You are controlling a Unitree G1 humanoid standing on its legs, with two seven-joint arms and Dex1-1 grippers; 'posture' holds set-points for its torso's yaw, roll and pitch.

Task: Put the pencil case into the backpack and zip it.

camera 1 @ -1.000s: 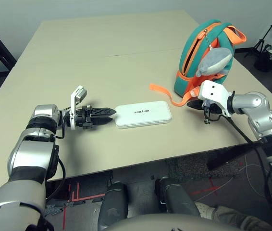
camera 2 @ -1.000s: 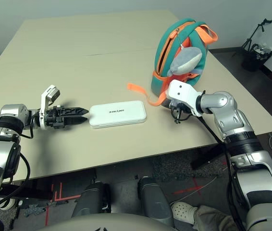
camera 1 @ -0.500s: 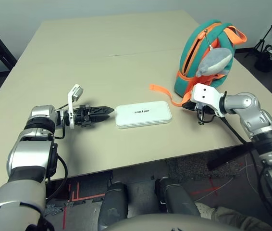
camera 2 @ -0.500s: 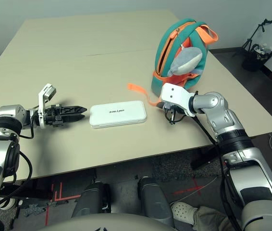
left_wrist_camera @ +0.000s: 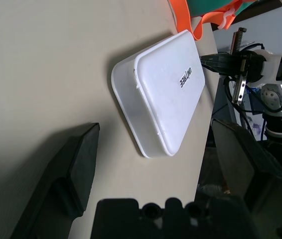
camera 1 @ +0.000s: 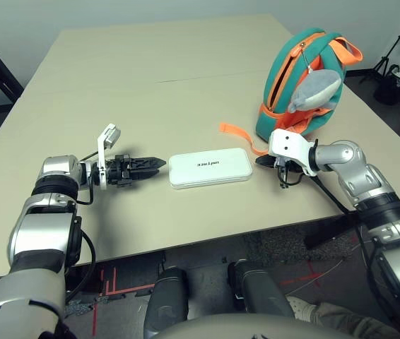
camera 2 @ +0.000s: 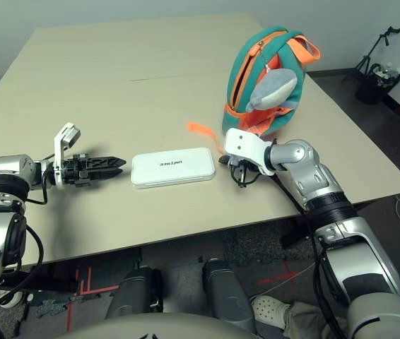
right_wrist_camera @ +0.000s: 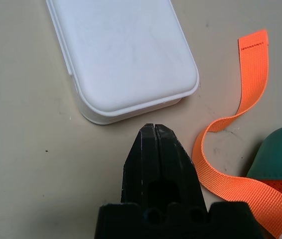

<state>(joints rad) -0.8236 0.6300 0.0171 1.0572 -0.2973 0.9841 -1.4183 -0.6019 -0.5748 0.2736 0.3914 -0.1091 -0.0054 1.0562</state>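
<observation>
Flat white rectangular pencil case (camera 1: 210, 167) lies on the beige counter (camera 1: 150, 92), untouched | left pincer (camera 1: 159, 164) gaping, empty | right pincer (right_wrist_camera: 155, 133) shut, empty | teal-and-orange backpack (camera 1: 306, 78) upright, unpacked, unzipped

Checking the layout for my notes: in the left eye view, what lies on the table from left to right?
Left claw → pencil case → right claw → backpack.
</observation>
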